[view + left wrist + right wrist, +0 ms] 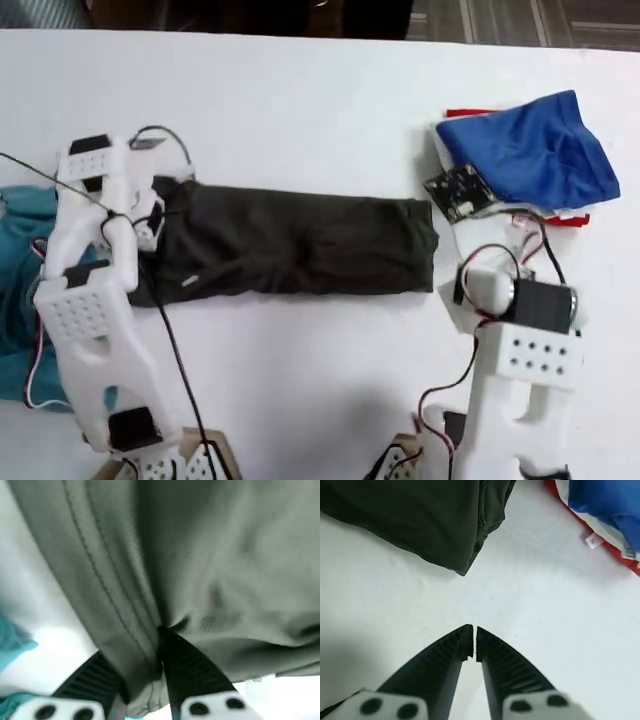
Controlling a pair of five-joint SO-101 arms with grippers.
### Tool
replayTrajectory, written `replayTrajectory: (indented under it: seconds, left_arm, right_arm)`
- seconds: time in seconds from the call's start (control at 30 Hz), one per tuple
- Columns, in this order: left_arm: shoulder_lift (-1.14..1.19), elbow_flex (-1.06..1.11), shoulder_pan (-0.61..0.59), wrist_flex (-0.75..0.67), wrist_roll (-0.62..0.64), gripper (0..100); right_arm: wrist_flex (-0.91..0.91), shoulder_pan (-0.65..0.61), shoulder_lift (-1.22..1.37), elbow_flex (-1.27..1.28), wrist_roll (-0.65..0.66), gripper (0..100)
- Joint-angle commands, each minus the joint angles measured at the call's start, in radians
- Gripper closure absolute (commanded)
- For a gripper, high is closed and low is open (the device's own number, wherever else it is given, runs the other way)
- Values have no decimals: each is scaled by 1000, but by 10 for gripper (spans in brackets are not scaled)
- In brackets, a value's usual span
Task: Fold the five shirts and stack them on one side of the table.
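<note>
Dark shirt (300,245) lies across the middle of the table (300,100), already folded into a long narrow strip that runs from one arm to the other. The left gripper (161,630) is clamped on a bunch of cloth at the strip's left end, its fingers pinching a hemmed edge. The right gripper (474,634) has its fingers closed together on nothing, over bare table just beside the strip's right corner. A blue shirt (530,150) sits at the right side on top of red and white cloth (468,114), and a teal shirt (20,260) is heaped at the left edge. The dark cloth looks thin, light and limp, so it will likely sag and drag rather than hold its shape when lifted. The layers could slide apart if only the top one is caught. A good hold would probably be through all layers at an end corner, with the other end taken the same way so the strip folds evenly.
</note>
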Motion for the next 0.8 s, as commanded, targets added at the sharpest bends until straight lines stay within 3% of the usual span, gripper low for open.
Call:
replayTrajectory:
  seconds: [0.0,0.2,0.33,0.47,0.6,0.77]
  left_arm:
    - [-23,-2,-46,37,-11,975]
    - [-150,-1,-181,80,-112,975]
    - [-236,1,-181,149,-158,975]
    - [-313,8,-106,170,-155,975]
    - [-381,8,18,175,-126,975]
    - [-443,8,241,175,-58,975]
  right_arm:
    - [-48,48,-51,77,6,978]
    - [-277,200,-82,365,-2,978]
    - [-469,348,-85,534,-3,978]
    - [-657,479,-85,660,5,978]
    - [-835,530,-84,786,0,978]
    - [-840,533,-91,795,-3,978]
